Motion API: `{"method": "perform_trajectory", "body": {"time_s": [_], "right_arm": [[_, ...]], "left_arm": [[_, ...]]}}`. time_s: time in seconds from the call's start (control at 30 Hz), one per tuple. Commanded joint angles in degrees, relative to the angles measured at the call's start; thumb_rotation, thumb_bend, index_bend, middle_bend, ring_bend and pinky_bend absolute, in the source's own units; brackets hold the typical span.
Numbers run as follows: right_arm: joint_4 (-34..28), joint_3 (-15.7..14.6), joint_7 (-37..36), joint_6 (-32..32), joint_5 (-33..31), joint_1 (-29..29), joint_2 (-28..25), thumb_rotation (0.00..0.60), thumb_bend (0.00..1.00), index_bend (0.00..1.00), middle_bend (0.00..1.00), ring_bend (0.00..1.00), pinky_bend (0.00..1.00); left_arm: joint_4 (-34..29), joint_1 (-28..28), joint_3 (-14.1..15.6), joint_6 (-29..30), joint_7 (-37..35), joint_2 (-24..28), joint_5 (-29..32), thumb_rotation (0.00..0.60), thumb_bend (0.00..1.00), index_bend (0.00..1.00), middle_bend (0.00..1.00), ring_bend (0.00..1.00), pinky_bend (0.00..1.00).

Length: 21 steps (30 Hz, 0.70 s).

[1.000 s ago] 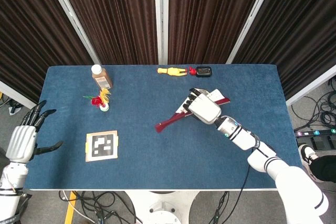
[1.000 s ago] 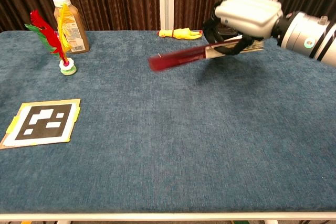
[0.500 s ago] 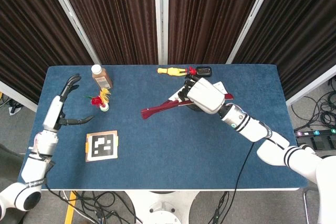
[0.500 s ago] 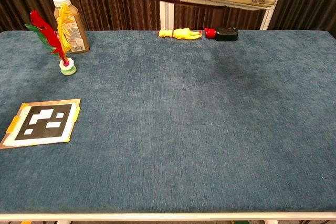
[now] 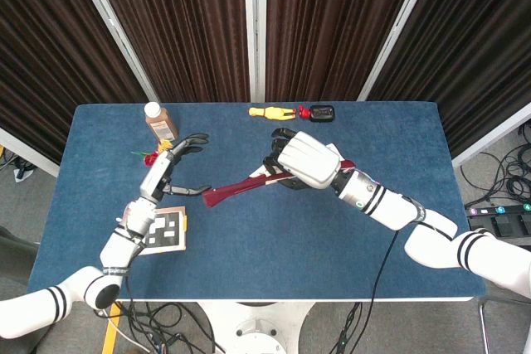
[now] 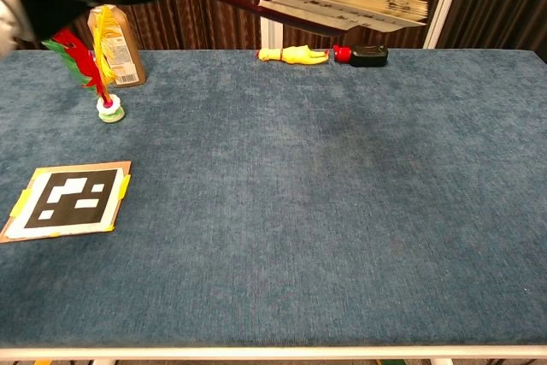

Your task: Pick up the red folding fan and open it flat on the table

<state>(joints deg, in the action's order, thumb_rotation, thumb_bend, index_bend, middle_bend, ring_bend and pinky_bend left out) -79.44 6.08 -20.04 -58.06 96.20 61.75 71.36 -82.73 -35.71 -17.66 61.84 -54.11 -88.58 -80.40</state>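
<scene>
— so where's the red folding fan (image 5: 241, 189)?
— lifted above mid-table, gripped by the right hand (image 5: 303, 159) (mostly folded); the left hand (image 5: 166, 173), fingers spread, sits just left of its tip.

Even, bright overhead light, soft faint shadows, sharp focus, no glare.

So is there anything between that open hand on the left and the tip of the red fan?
Nothing: in the head view only bare blue table shows between the left hand and the closed red folding fan, which the right hand holds.
</scene>
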Motion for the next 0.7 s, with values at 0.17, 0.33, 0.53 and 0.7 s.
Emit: {"method": "perform_trajectory", "body": {"time_s": [0.17, 0.33, 0.53, 0.7], "right_arm": [[-0.9, 1.2, 1.0, 2.1, -0.8, 1.6, 1.0, 0.6, 0.95, 0.95, 0.75, 0.39, 0.23], [-0.9, 2.1, 1.6, 3.0, -1.6, 2.3, 2.1, 0.6, 0.95, 0.94, 0.75, 0.39, 0.23], [-1.2, 3.3, 1.9, 3.4, -2.6, 2.9, 3.0, 0.6, 0.95, 0.94, 0.75, 0.39, 0.23], [-1.6, 3.8, 2.3, 3.4, -2.9, 3.0, 2.9, 0.6, 0.95, 0.94, 0.75, 0.39, 0.23]], "left_arm": [[0.5, -2.6, -0.3, -2.3, 2.2, -2.5, 1.7, 0.6, 0.0, 0.37, 0.34, 0.21, 0.28], [0.3, -3.7, 0.1, -3.0, 3.8, -3.2, 1.6, 0.6, 0.0, 0.38, 0.35, 0.21, 0.28], [0.4, -4.8, 0.6, -4.1, 6.2, -4.3, 2.3, 0.6, 0.0, 0.41, 0.36, 0.21, 0.28], [0.9, -5.5, 1.7, -5.6, 8.1, -4.6, 2.3, 0.6, 0.0, 0.39, 0.36, 0.21, 0.28]]}}
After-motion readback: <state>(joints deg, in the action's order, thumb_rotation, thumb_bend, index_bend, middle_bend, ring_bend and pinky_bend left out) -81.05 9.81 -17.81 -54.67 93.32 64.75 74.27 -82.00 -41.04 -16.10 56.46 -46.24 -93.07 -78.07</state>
